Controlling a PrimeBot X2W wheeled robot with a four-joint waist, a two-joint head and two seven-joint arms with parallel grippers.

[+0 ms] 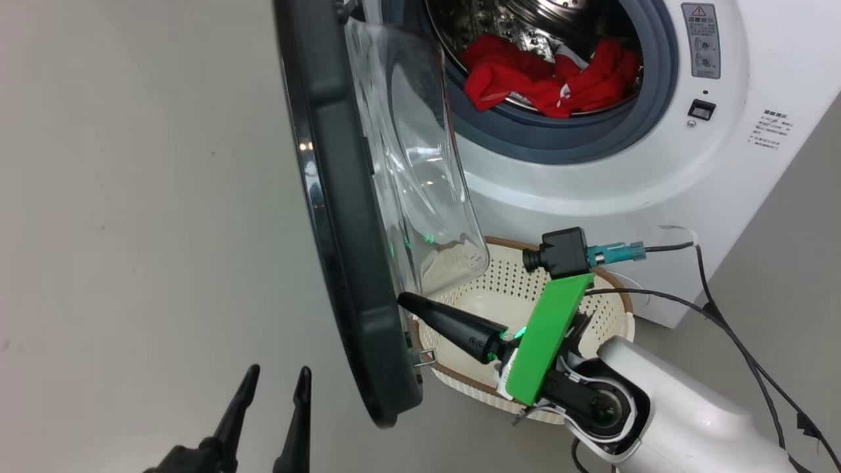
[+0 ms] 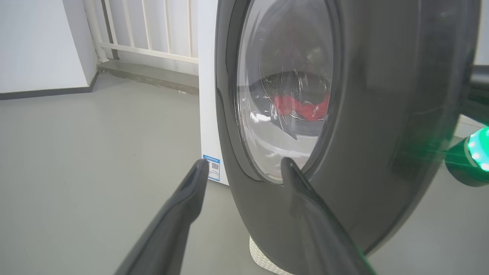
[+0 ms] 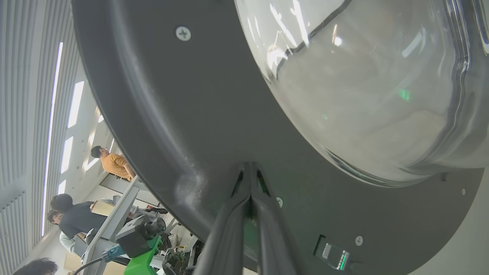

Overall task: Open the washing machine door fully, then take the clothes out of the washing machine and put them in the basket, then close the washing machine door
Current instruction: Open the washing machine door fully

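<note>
The washing machine door stands about half open, its black rim edge-on and its clear glass bowl bulging toward the washing machine. Red clothes lie in the steel drum and show through the glass as clothes. My right gripper is shut with nothing in it; its tips press the door's inner rim as the right gripper. My left gripper is open at the lower left, outside the door, also seen as the left gripper. The cream basket sits under the opening.
Black cables trail over the floor right of the basket. Bare grey floor spreads left of the door. A white railing and wall stand behind the machine. Several people and a metal frame show past the door's edge.
</note>
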